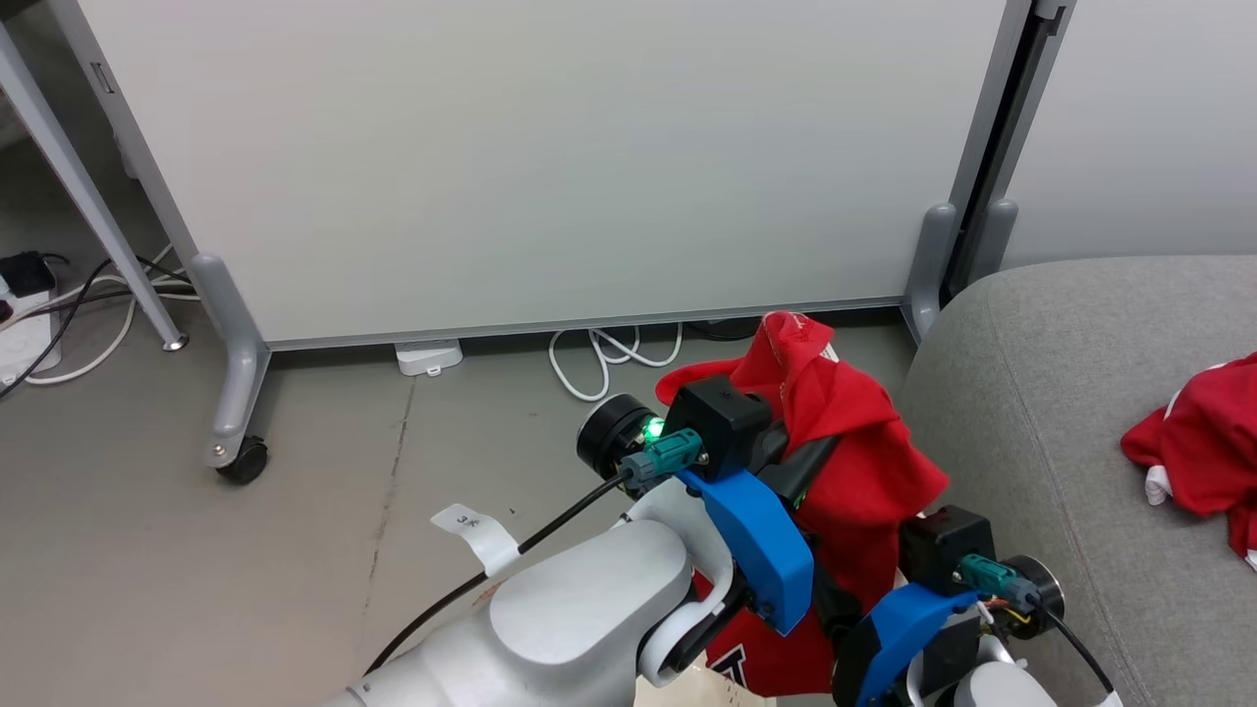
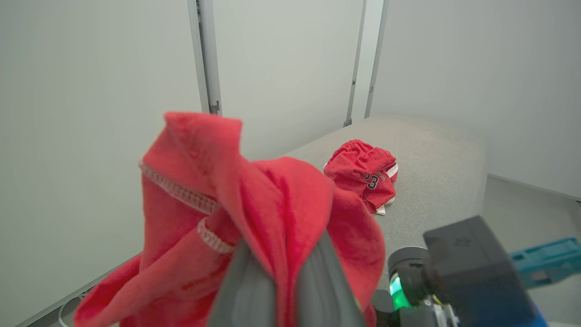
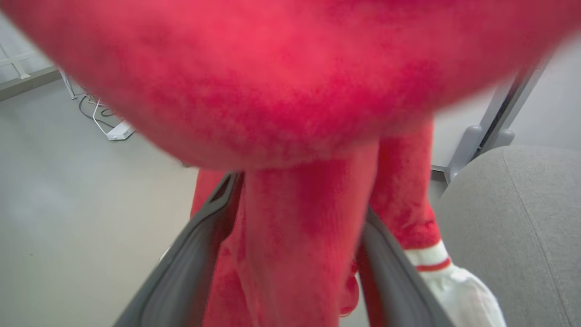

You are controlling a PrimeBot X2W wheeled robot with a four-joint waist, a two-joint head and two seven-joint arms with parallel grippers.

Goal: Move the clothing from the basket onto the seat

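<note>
Red with white trim, one garment (image 1: 1198, 447) lies on the seat (image 1: 1061, 393), half the job done, while the second garment (image 1: 845, 442) hangs beside the seat's edge, pinched in the closed left gripper (image 2: 281, 254), the right gripper (image 3: 299, 200) spread wide around its folds, not yet laid down.

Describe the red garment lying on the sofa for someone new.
Find the large light grey fabric sofa seat. On it lies a crumpled bright red sports garment with white trim and dark numerals. The other red garment hangs from the left end effector; this one rests free.
</note>
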